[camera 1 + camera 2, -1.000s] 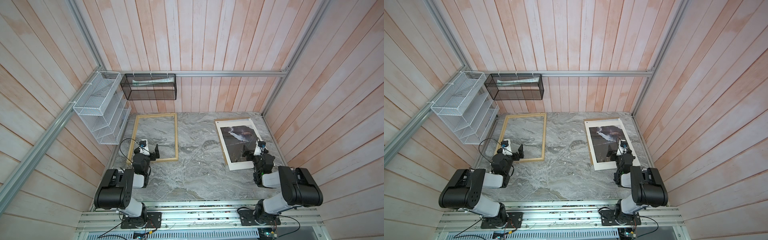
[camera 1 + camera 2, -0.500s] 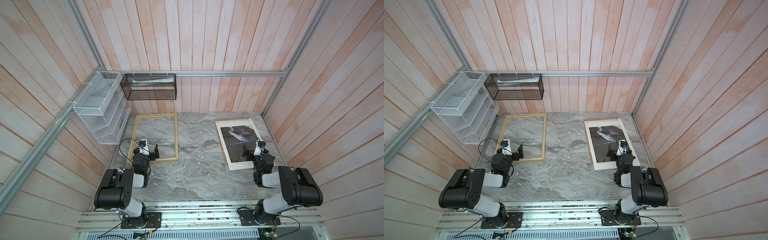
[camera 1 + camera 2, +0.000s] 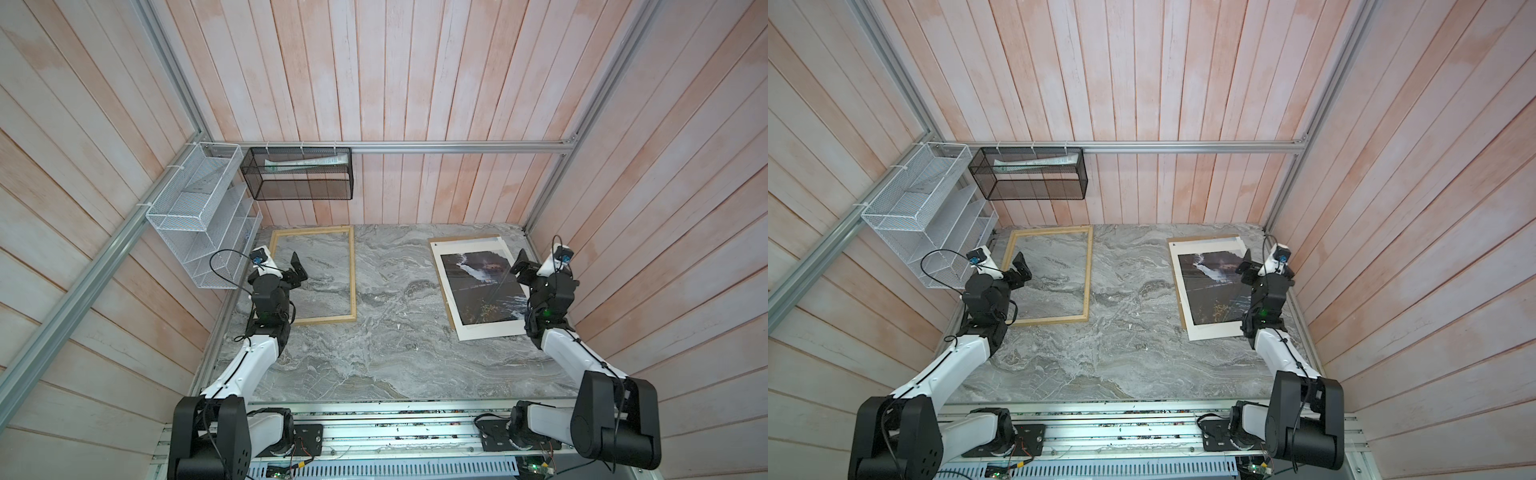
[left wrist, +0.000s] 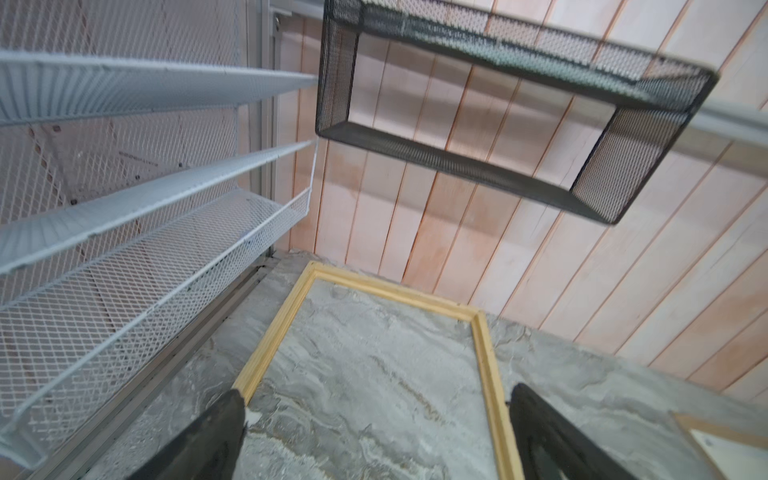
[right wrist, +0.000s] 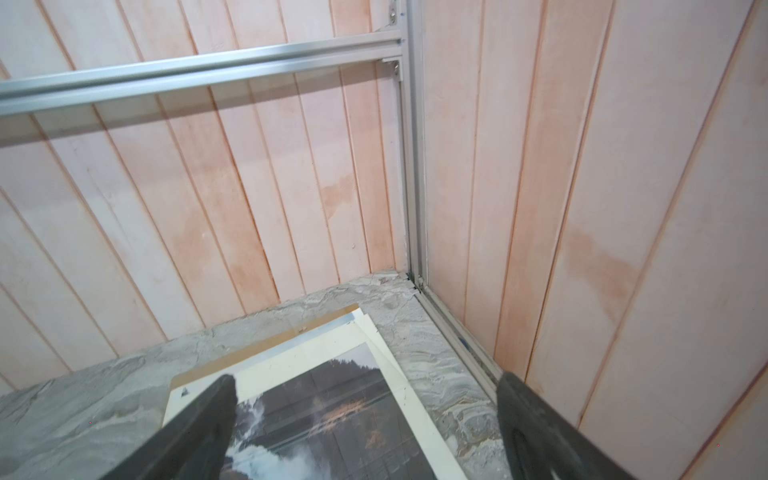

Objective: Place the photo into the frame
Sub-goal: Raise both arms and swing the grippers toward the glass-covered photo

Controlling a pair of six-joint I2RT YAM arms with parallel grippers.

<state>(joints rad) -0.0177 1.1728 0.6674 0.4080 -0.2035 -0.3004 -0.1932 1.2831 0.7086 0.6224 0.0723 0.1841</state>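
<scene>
Currently the photo (image 3: 478, 291) (image 3: 1212, 291) lies flat and picture side up on the right half of the table, slightly skewed, its wide white border around the dark waterfall scene. It rests on a brown backing panel (image 3: 461, 238) whose edge shows along the far and inner sides; the right wrist view shows the same stack at its far corner (image 5: 332, 399), with a brown strip (image 5: 266, 347) beyond the paper.

Right gripper (image 3: 525, 270) (image 5: 365, 378): jaws spread wide, nothing between them. It hangs over the photo's outer edge; it is well clear of the paper.

The frame (image 3: 352, 274) (image 3: 1088, 270) (image 4: 395, 291), thin pale wood, lies flat on the left half, well apart from the photo. Marble shows through its middle.

Left gripper (image 3: 298, 269) (image 3: 1022, 269) (image 4: 376, 392): jaws likewise fully spread and empty, poised above the frame's outer long side.

Surroundings: grey marble tabletop (image 3: 395, 353); white wire rack (image 3: 199, 220) on the left wall; black mesh basket (image 3: 299, 178) on the back wall, pale papers inside.
</scene>
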